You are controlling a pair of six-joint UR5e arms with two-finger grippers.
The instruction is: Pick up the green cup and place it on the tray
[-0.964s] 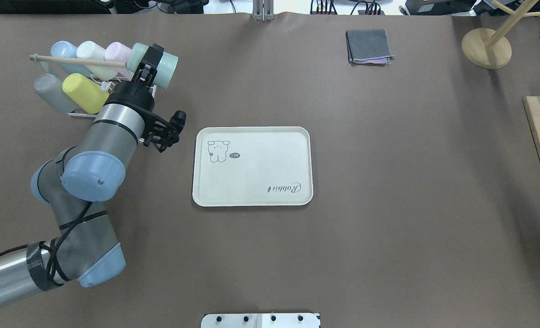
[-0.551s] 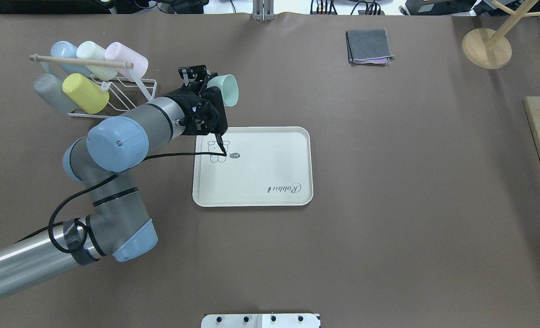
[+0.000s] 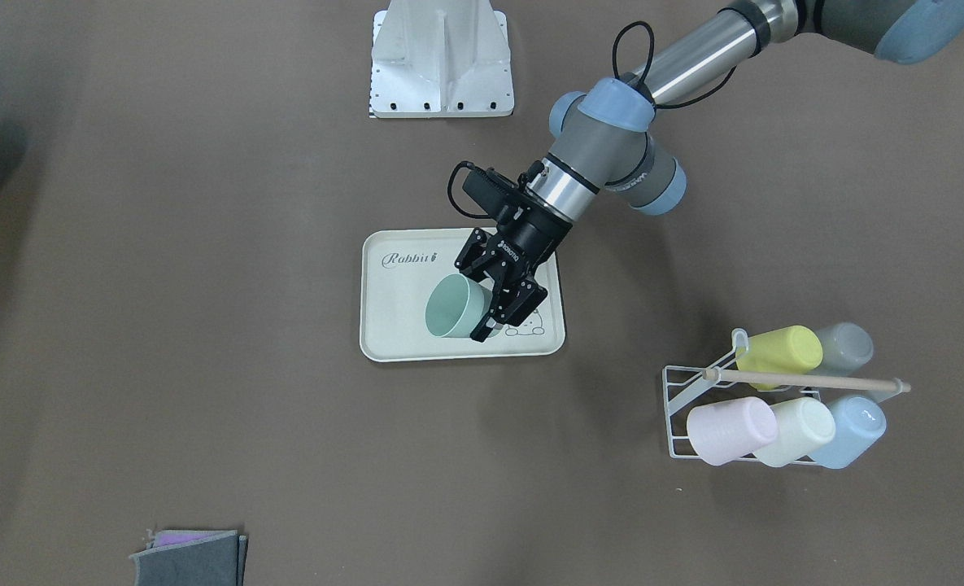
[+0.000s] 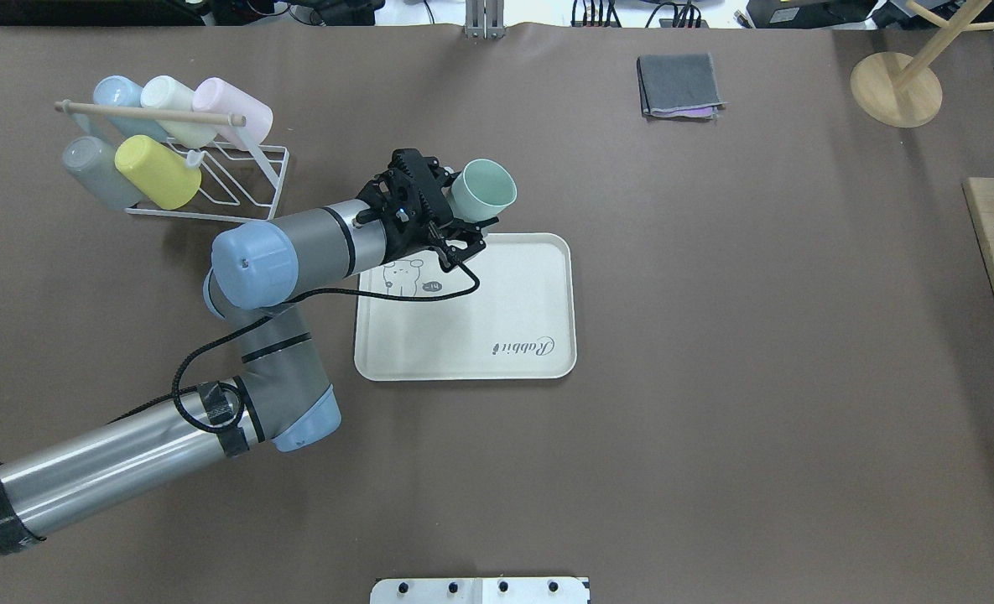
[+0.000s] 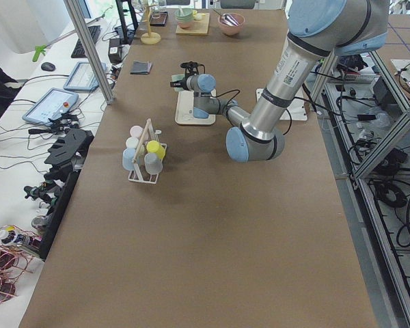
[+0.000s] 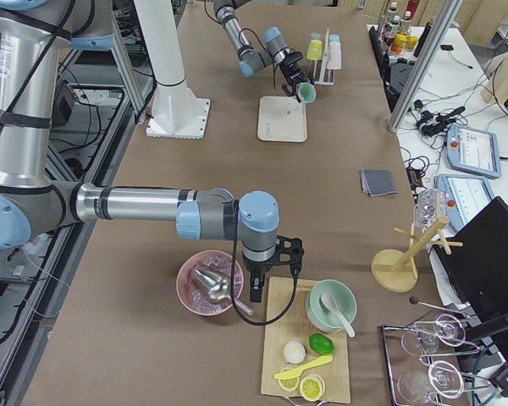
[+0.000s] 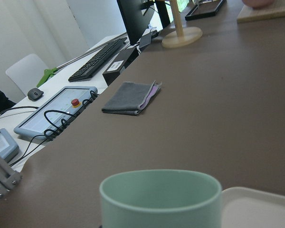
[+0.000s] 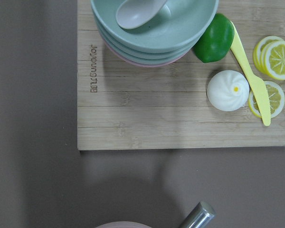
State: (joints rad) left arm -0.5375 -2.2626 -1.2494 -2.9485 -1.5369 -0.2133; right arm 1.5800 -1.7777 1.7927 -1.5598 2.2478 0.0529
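Left pincer (image 3: 486, 305) clenched on the green cup (image 3: 449, 309), held above the tray (image 3: 392, 325). Cup rack (image 3: 697, 391) stands well aside. The wrist view shows the folded cloth (image 7: 130, 97) beyond the pincer on the worktop (image 7: 218, 95). Right pincer (image 6: 256, 292): open and empty.

Left wrist cam: green cup (image 7: 160, 199) btm cut off, and I only get one tray (image 7: 261, 211) corner. Right gripper (image 6: 258, 292), worktop's right end, is empty; jaws open.
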